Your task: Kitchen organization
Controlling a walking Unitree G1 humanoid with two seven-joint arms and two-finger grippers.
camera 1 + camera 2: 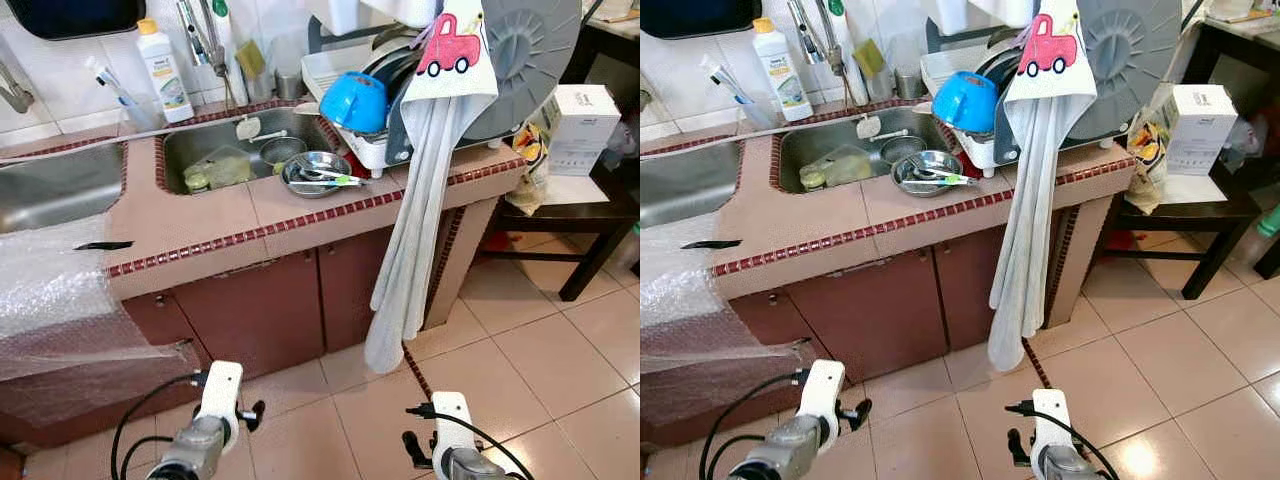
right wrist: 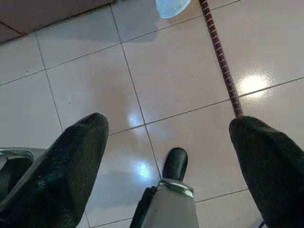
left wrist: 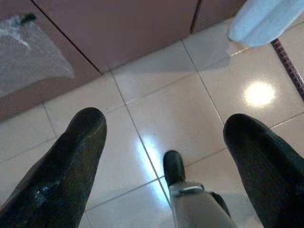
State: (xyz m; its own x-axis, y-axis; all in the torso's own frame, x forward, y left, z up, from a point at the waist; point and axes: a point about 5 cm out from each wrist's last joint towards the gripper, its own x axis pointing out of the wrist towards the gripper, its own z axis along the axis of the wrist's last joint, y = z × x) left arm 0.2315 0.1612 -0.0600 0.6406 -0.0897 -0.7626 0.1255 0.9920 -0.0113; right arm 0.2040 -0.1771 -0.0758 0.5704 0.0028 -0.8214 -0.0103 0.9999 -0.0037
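Overhead, a towel (image 1: 410, 220) hangs lengthwise down the counter (image 1: 200, 225); both grippers' fingers (image 3: 66, 166) spread, empty.

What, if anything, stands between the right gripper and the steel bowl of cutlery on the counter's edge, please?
The hanging towel and the counter's front edge. The right gripper hangs open over the floor, well below the steel bowl. The hanging towel drapes down the counter just right of the bowl.

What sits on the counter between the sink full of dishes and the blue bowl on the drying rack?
A steel bowl holding cutlery sits on the tiled counter edge, between the sink and the blue bowl, seen in both eye views.
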